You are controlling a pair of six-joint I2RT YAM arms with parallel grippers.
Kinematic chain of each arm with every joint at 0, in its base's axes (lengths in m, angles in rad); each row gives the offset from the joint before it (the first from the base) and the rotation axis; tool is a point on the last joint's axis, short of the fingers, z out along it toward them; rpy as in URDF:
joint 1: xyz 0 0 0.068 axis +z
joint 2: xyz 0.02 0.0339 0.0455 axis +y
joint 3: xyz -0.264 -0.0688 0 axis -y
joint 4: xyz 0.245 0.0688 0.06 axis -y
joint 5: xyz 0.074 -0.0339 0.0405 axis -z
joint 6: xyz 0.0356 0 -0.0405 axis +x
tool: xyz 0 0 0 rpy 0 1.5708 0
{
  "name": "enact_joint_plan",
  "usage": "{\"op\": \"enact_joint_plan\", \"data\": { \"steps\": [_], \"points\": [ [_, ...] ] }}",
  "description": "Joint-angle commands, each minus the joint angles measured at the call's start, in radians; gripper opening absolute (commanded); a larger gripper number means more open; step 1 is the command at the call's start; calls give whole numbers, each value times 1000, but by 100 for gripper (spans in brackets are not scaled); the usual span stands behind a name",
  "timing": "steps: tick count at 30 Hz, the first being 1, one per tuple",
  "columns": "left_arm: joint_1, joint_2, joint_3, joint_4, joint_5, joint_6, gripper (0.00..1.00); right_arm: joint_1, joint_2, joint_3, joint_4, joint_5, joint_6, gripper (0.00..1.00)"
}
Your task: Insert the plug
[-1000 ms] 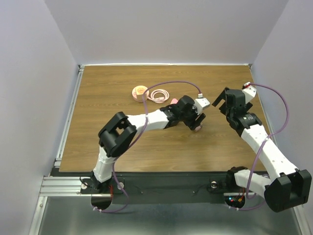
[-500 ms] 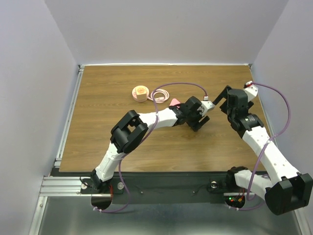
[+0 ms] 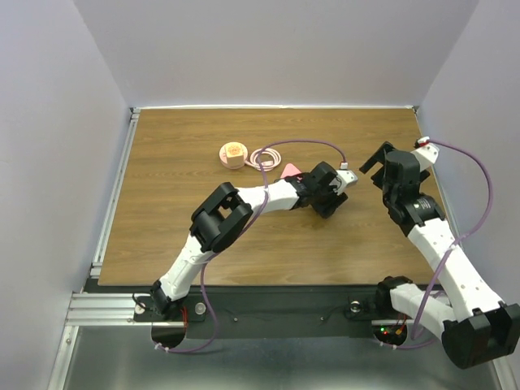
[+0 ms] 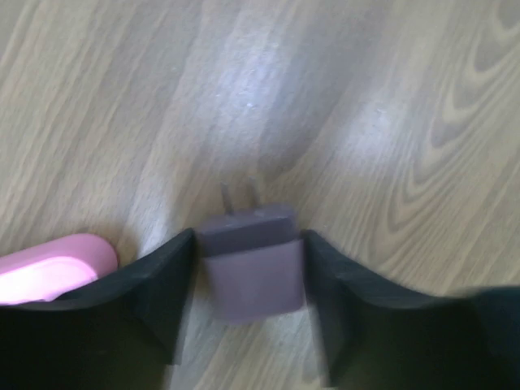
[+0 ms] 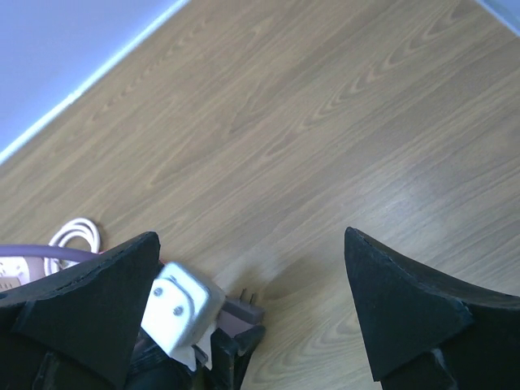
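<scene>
1 mauve two-prong plug block (image 4: 252,272) sits prongs away from the wrist, just above the brown wood-grain table (image 3: 179,236). It's right of the table's centre, nearer the right edge than the left.

Counts: 1 plug block. 1 round pink disc (image 3: 233,153) w/ a small orange cube on top, lying toward the far edge, a bit left of centre. 1 coil of pale pink cable (image 3: 265,158) touches the disc's right side. 1 rounded pink plastic piece (image 4: 53,264) lies on the wood near the table's centre, just beside the outer face of one left finger. 2 arms.

The left gripper (image 4: 249,236) is clamped on the plug block. Its black fingers (image 4: 162,284) stand partway apart, one pressed to each side of the block. The bottom of that wrist view is blurred.

The right gripper (image 5: 250,237) has its fingers spread wide w/ nothing between them, touching nothing. It hangs over bare wood near the right edge, facing the left gripper but apart from it. Its wrist view shows the left wrist's white camera block (image 5: 180,313) w/ the plug's prongs poking out just beside it.
</scene>
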Motion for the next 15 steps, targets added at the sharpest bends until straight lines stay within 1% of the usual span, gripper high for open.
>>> {"op": "enact_joint_plan", "data": {
  "steps": [1,3,4,6,7,8,10,11,12,13,14,15],
  "points": [
    [-2,13,59,-12,63,-33,38,-9,-60,-12,45,88,-7,100],
    [7,4,59,-4,83,-51,19,-9,-79,-9,48,95,-16,100],
    [15,-2,60,2,97,-81,0,-9,-85,-9,56,92,-25,100],
    [48,-31,79,10,114,-127,0,-9,-105,-21,117,42,-93,100],
    [62,-47,91,23,121,-202,0,-9,-111,-29,134,19,-131,100],
    [79,-80,95,34,122,-248,0,-9,-122,-32,172,-37,-153,99],
    [125,-125,82,72,164,-377,0,-9,-131,-43,221,-116,-205,95],
    [175,-172,35,156,193,-525,0,-9,-136,-58,273,-177,-223,94],
    [198,-197,1,210,222,-587,0,-9,-140,-70,305,-213,-231,93],
    [234,-222,-66,314,274,-641,0,-9,-143,-82,336,-246,-242,92],
    [245,-266,-94,350,276,-740,0,-9,-143,-105,376,-303,-242,90],
    [254,-288,-119,381,273,-776,0,-7,-142,-119,429,-337,-242,89]
  ]
}}
